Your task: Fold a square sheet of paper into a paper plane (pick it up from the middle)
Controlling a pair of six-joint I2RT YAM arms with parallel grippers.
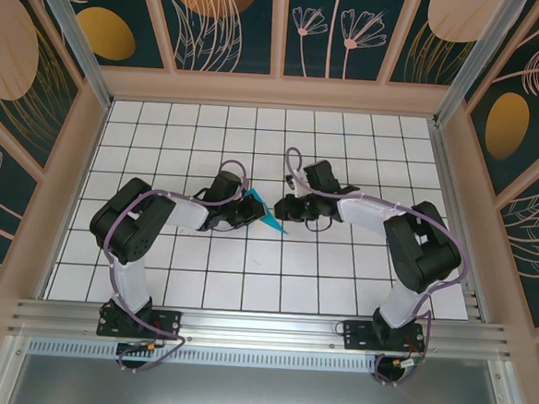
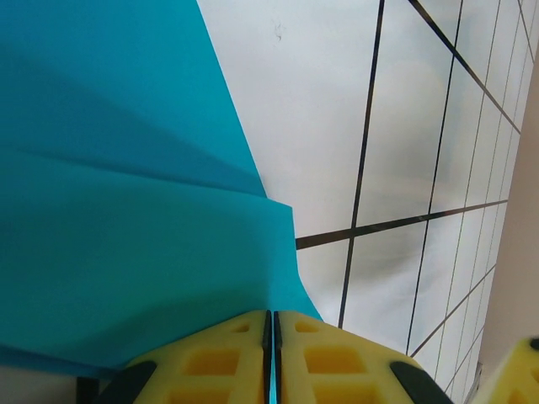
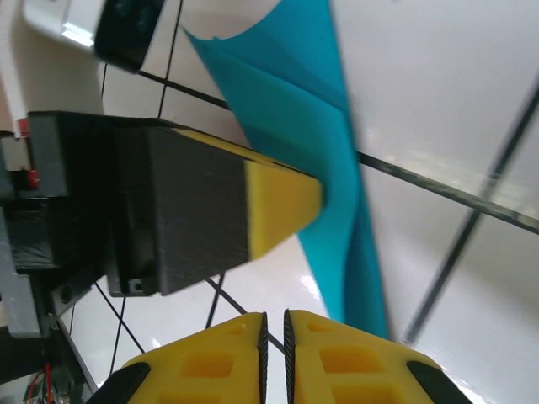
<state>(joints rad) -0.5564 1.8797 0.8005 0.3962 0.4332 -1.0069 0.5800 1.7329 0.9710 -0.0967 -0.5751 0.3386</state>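
- The left gripper (image 1: 240,209) sits left of centre over the white gridded table (image 1: 357,273). In its wrist view the yellow fingers (image 2: 219,358) are pressed together, with a sliver of teal in the seam between them. I judge it is clamped on the near edge of the paper.
- The paper plane (image 1: 270,220) lies between the two grippers near the middle of the table. From above it is a narrow teal wedge pointing toward the near right. The left wrist view shows layered flaps with one long crease running across them (image 2: 126,252).
- Handling, as a judgement:
  - The paper is very light and thin, and stiff only along its creases. The free end will likely droop or flutter if it is held at one edge.
  - A hard pinch off the crease would dent or skew it.
  - It looks smooth, so a shallow grip could slip.
  - The best hold is on the thick layered spine near the middle, where the folds stack.
- The right gripper (image 1: 289,206) is just right of the paper's tip. Its yellow fingers (image 3: 337,362) are slightly apart with nothing visible between them. The teal edge (image 3: 324,168) runs down just beside them, and I cannot tell whether it touches them.
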